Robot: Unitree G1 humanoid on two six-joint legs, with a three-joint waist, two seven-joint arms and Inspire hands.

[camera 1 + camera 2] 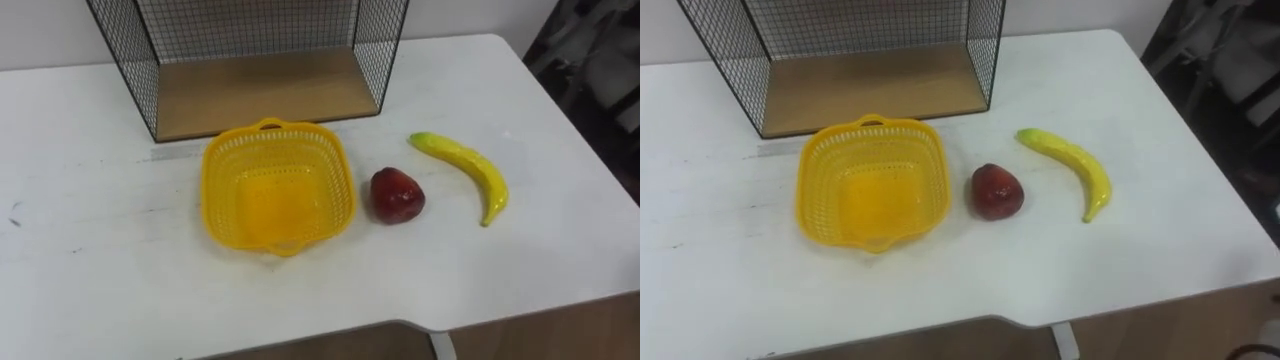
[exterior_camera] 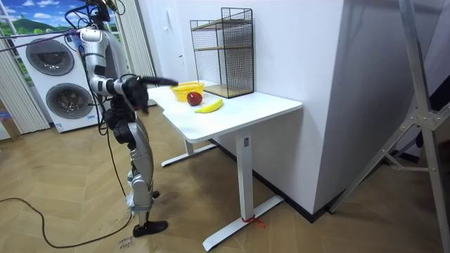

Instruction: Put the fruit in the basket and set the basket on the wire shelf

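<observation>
- I am looking down on the white table (image 1: 90, 250). The yellow basket (image 1: 222, 195) is sitting upright near its middle, with its open side facing up.
- The red fruit (image 1: 397, 196) is lying on the tabletop just to the right of the basket. It is close to the basket's right wall, though I cannot tell whether the two are touching.
- The banana (image 1: 465, 170) is lying further right, near the red fruit but apart from it. It is running from far-left to near-right, and its curve is bulging away from the basket.
- Both pieces of fruit are resting on the table outside the basket.
- The wire shelf (image 1: 260, 90) is standing at the far side of the table, just behind the basket. Its wooden bottom board is facing me, and the basket's far handle is sitting close to the board's front edge.
- In the room view the robot is standing on the wooden floor at the table's long front side, on the room view's left, facing the fruit.
- I am seeing its right hand (image 2: 167, 82) held out level over the near edge of the table, short of the basket. The hand is too small there for me to tell whether the fingers are spread or curled.
</observation>
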